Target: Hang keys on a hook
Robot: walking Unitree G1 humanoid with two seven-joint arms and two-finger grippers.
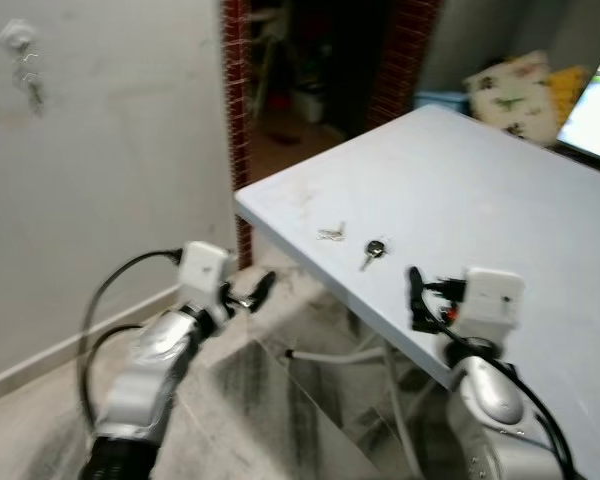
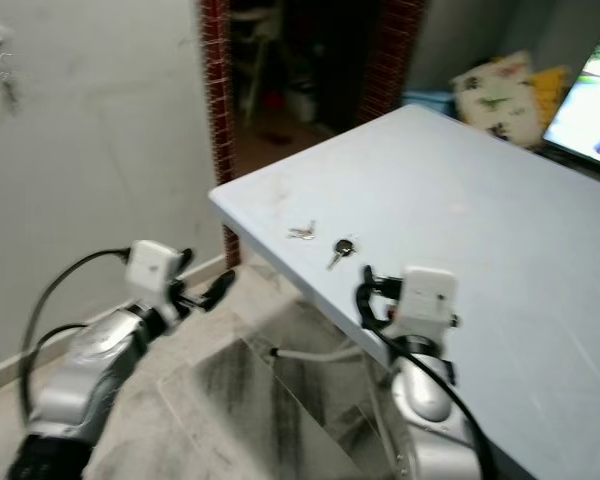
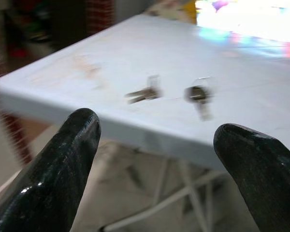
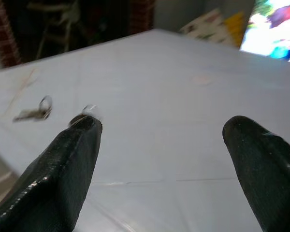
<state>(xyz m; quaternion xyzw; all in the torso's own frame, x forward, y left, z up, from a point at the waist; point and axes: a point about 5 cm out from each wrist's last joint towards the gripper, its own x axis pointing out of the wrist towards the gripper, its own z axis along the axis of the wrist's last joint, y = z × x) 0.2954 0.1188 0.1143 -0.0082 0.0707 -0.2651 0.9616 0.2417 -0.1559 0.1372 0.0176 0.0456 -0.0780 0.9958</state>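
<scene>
White table holds two keys.

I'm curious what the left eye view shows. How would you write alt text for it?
Two keys, a silver key and a black-headed key, lie near the edge of a pale blue table. The right gripper hovers over that edge, and the left gripper beside it, above the floor.

Left gripper near left, fingers apart; right gripper near right, apparently open too.
</scene>
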